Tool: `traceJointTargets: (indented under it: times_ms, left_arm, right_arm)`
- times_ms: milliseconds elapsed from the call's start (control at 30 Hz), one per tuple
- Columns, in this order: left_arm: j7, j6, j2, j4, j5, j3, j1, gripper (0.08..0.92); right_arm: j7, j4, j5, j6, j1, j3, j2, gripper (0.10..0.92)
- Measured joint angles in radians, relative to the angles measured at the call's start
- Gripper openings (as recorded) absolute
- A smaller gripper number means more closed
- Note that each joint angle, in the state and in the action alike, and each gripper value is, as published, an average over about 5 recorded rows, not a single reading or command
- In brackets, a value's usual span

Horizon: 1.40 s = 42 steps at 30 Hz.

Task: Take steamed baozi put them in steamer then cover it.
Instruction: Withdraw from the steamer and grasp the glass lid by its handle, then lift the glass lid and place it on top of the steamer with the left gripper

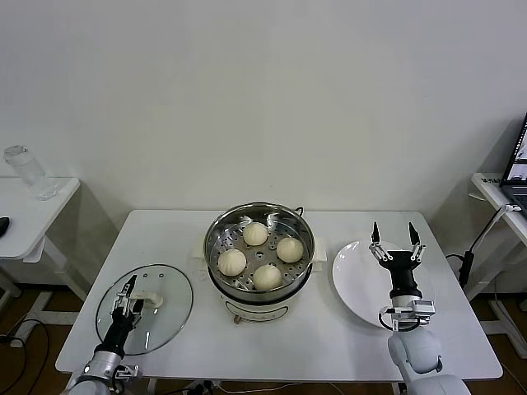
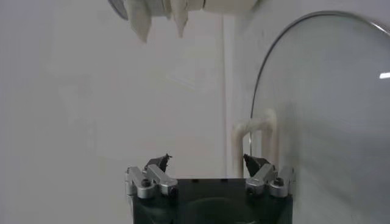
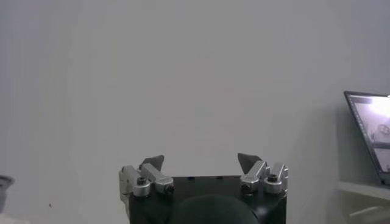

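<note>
- No text, label, brand, number or sign can be read anywhere in these views.
- The steamer (image 1: 259, 251), its cream base and the cover (image 1: 145, 309) show no legible marking.
- The laptop (image 3: 368, 137) screen at the right edge shows a picture, but nothing on it is readable.
</note>
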Motion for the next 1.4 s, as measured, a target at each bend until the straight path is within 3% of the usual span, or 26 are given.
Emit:
traceJointTargets:
  times_ms: [733, 1067, 1400]
  left_arm:
    - [0.017, -0.003, 0.003, 0.062, -0.017, 0.001, -0.030, 0.205]
    - [0.032, 0.008, 0.033, -0.012, -0.086, -0.029, -0.003, 0.188]
    - [0.085, 0.111, 0.100, -0.223, -0.197, -0.095, -0.013, 0.188]
  right_arm:
    - [0.012, 0.031, 0.006, -0.010, 0.006, -0.005, -0.020, 0.823]
    - [0.013, 0.033, 0.002, -0.009, 0.005, -0.006, -0.006, 0.823]
    - [0.016, 0.037, -0.001, -0.011, -0.001, 0.000, 0.003, 0.823]
